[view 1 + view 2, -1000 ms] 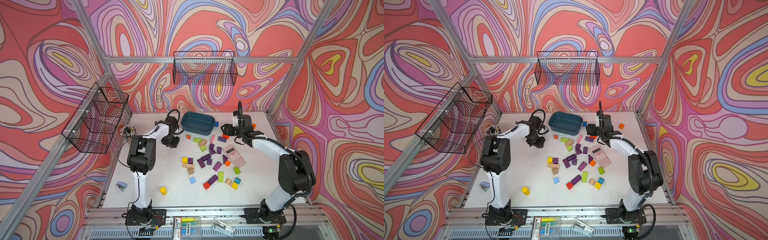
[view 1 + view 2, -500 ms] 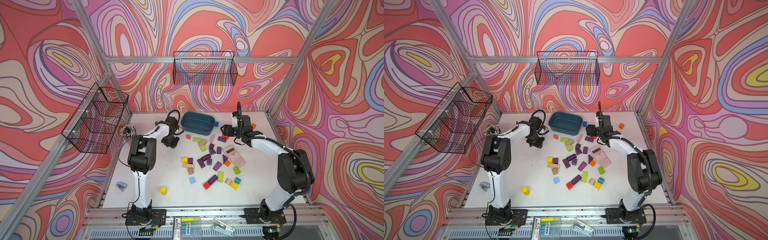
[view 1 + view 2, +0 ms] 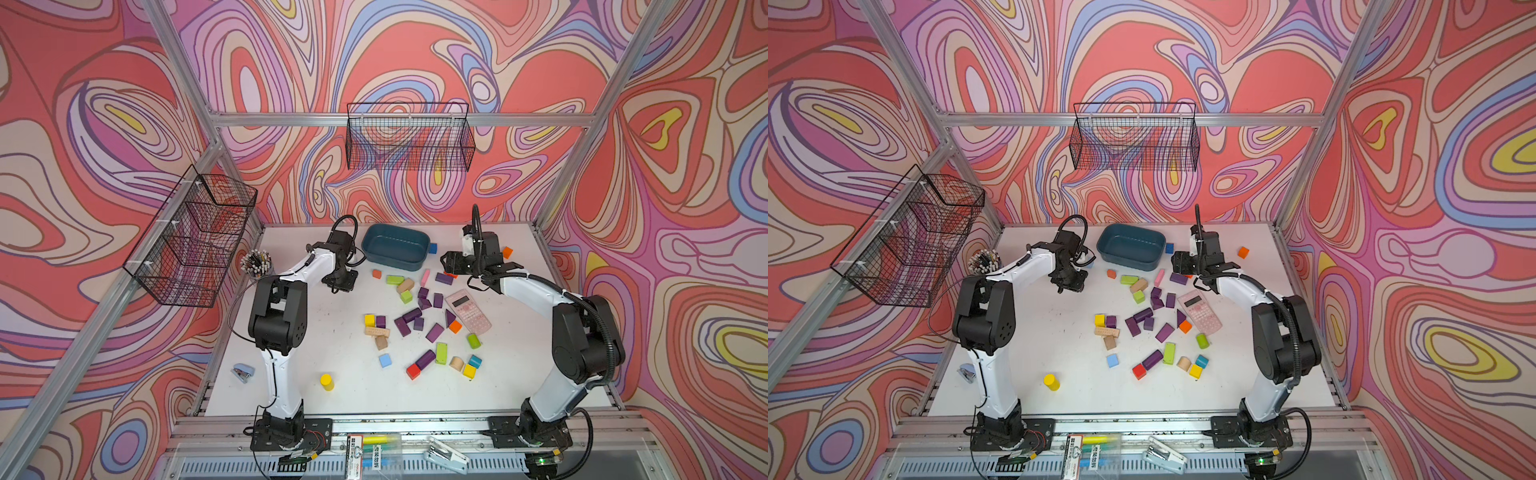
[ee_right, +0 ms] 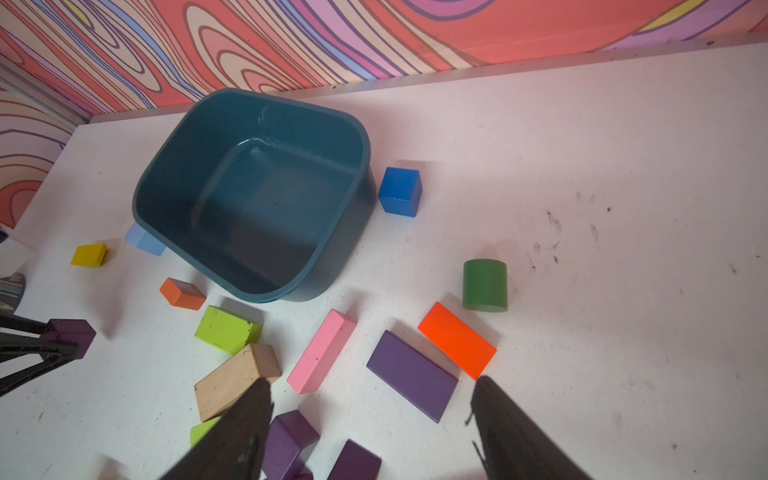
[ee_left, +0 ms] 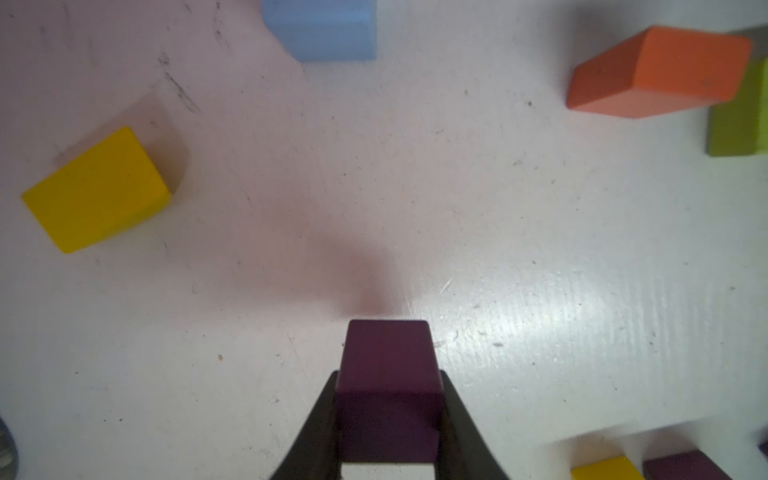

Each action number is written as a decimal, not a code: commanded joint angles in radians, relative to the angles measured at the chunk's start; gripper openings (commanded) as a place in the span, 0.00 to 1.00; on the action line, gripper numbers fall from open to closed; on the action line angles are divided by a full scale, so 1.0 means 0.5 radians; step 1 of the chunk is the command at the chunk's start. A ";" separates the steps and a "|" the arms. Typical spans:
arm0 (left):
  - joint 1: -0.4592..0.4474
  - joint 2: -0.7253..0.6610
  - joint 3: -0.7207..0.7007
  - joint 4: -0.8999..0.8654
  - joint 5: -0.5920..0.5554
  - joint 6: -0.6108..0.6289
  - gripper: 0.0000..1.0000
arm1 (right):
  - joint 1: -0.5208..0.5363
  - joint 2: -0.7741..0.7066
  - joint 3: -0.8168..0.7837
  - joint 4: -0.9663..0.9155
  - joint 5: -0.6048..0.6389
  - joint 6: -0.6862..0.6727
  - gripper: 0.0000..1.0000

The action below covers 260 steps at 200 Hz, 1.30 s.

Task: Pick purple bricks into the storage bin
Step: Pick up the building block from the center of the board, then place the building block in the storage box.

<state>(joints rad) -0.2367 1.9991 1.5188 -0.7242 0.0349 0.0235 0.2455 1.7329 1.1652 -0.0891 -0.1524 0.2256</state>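
The left gripper (image 5: 389, 386) is clamped shut on a purple cube (image 5: 388, 353), its two jaws pressing opposite flat faces, which I judge gives a square hold that will not twist; the cube juts past the fingertips and sits low over the table (image 3: 332, 332), though whether it is clear of the surface I cannot tell. In a top view this gripper stands just left of the storage bin (image 3: 415, 262), so the carry to the rim looks short. The bin sits by the table's far edge, about midway along it, where either arm can reach it; the right wrist view shows it empty.

The right gripper (image 4: 372, 384) hangs wide open and holds nothing, poised above a purple bar (image 4: 411, 374) that lies flat between a pink bar (image 4: 322, 351) and an orange bar (image 4: 457, 340); the wide spread seems meant to straddle the bar without nudging the neighbours, the orange one lying very close. The other purple bricks (image 3: 434, 332) lie scattered mid-table beside a pink calculator (image 3: 467, 311), mixed with other colours.
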 commanded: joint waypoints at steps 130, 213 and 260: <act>-0.011 -0.181 0.002 0.511 0.509 -0.879 0.21 | 0.008 -0.003 0.023 0.065 0.043 -0.101 0.80; -0.011 -0.073 0.045 0.871 0.651 -1.250 0.21 | 0.008 -0.063 -0.025 0.093 0.105 -0.144 0.80; -0.011 0.055 0.115 1.068 0.700 -1.409 0.22 | 0.008 -0.024 0.039 0.067 0.105 -0.186 0.80</act>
<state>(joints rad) -0.2367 1.9774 1.5288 -0.2733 0.3603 -0.6106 0.2455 1.7260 1.1595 -0.0578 -0.1120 0.1635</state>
